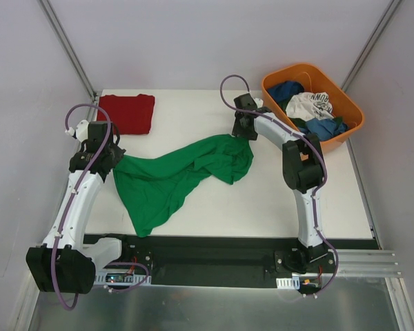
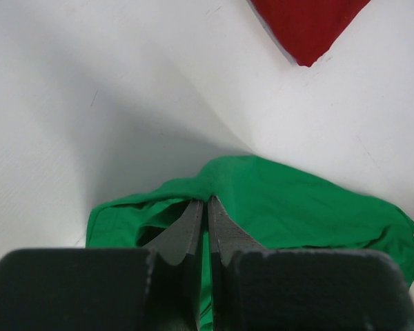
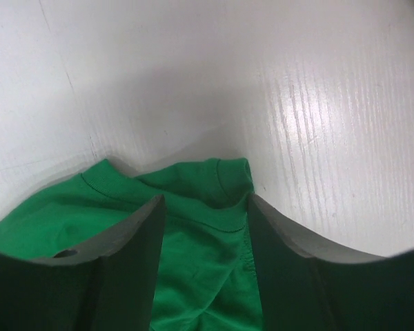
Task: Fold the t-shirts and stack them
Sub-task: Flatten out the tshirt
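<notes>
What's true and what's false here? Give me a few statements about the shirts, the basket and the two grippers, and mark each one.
1. The left gripper is shut on the green t-shirt. True.
2. The orange basket holds blue and white garments. True.
3. The red t-shirt lies in the orange basket. False: it lies folded on the table, at the far left corner.
4. The right gripper is closed tight with nothing between its jaws. False: its jaws stand apart, with green fabric between them.
</notes>
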### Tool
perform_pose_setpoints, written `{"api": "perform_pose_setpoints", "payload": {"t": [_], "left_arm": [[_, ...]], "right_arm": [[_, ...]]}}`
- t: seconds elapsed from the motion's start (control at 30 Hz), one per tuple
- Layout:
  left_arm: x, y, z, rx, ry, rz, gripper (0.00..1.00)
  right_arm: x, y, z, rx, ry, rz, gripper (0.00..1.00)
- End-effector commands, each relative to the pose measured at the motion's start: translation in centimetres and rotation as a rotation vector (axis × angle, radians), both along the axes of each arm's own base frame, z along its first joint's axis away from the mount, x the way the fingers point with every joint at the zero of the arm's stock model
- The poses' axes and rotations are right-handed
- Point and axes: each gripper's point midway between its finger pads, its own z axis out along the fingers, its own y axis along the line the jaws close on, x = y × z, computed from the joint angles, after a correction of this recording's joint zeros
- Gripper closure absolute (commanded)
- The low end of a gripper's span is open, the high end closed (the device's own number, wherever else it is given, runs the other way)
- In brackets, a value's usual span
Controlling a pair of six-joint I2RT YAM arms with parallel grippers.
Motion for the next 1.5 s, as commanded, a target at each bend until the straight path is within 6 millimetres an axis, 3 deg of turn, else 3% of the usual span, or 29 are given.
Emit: {"api": "perform_pose_setpoints", "payload": {"t": [0.0,0.27,0.4,0.43,0.5,0.53,0.57,0.7,0.73,0.8,0.83,0.9,0.93,0.97,1.0,1.07,1.1,1.17,1.2,1.33,1.4,1.47], "left_arm": [[0.5,0.1,2.1,-0.001,-0.054,0.006,1.00],[0.4,0.2,2.4,0.003,-0.065,0.008,1.00],[0.5,0.0,2.4,-0.005,-0.063,-0.001,1.00],[0.6,0.0,2.5,-0.006,-0.066,-0.002,1.00],[0.7,-0.1,3.1,-0.006,-0.080,-0.005,1.00],[0.8,-0.1,3.3,-0.005,-0.086,-0.006,1.00],[0.8,0.0,3.9,0.001,-0.100,-0.008,1.00],[1.0,0.5,8.1,0.018,-0.210,0.016,1.00],[0.9,0.6,9.0,0.020,-0.235,0.020,1.00],[0.4,0.8,11.8,0.025,-0.314,0.027,1.00],[0.2,0.9,12.8,0.031,-0.340,0.029,1.00],[-0.7,1.1,15.8,0.042,-0.422,0.031,1.00],[-1.1,1.2,16.8,0.047,-0.451,0.034,1.00],[-2.1,1.3,18.6,0.048,-0.510,0.035,1.00],[-2.7,1.4,19.7,0.049,-0.546,0.039,1.00],[-4.6,1.5,22.8,0.053,-0.650,0.041,1.00],[-5.4,1.5,23.9,0.054,-0.689,0.041,1.00],[-7.7,1.6,26.7,0.062,-0.784,0.038,1.00],[-8.5,1.6,27.5,0.065,-0.815,0.035,1.00],[-12.5,1.4,30.8,0.085,-0.945,0.008,1.00],[-13.6,1.0,31.8,0.082,-0.984,-0.016,1.00],[-14.3,0.7,32.2,0.078,-1.005,-0.039,1.00]], "right_arm": [[0.1,-0.3,-0.5,-0.023,0.006,-0.023,0.47],[-1.0,-1.1,-1.3,-0.048,0.038,-0.039,0.51],[-0.9,-1.1,-1.1,-0.052,0.025,-0.031,0.75],[-0.3,-1.0,-0.1,-0.050,-0.009,-0.028,0.83],[0.4,-1.2,1.6,-0.067,-0.057,-0.008,0.89],[1.3,-1.3,4.0,-0.070,-0.114,-0.010,0.94],[1.6,-1.5,5.2,-0.082,-0.140,-0.004,0.95],[2.3,-3.1,12.7,-0.126,-0.295,-0.007,0.99],[2.0,-3.7,16.1,-0.118,-0.360,-0.019,0.99],[1.6,-4.3,19.2,-0.111,-0.435,-0.022,0.99],[0.6,-5.0,22.7,-0.107,-0.507,-0.024,0.99],[-0.6,-5.9,25.5,-0.107,-0.564,-0.028,0.99],[-1.9,-6.8,28.6,-0.101,-0.621,-0.030,0.99],[-2.7,-7.2,30.1,-0.094,-0.650,-0.032,0.99],[-4.4,-7.9,32.9,-0.072,-0.709,-0.037,0.99],[-6.2,-8.6,35.2,-0.052,-0.759,-0.029,0.99],[-8.2,-9.3,37.8,-0.017,-0.822,-0.032,0.99],[-10.4,-9.8,40.1,0.000,-0.877,0.005,0.99],[-12.8,-10.7,42.6,0.032,-0.940,0.008,0.99],[-18.5,-11.6,46.6,0.118,-1.063,0.075,0.99],[-21.3,-12.3,48.2,0.150,-1.115,0.100,0.99],[-22.7,-12.4,48.8,0.165,-1.136,0.127,0.99]]}}
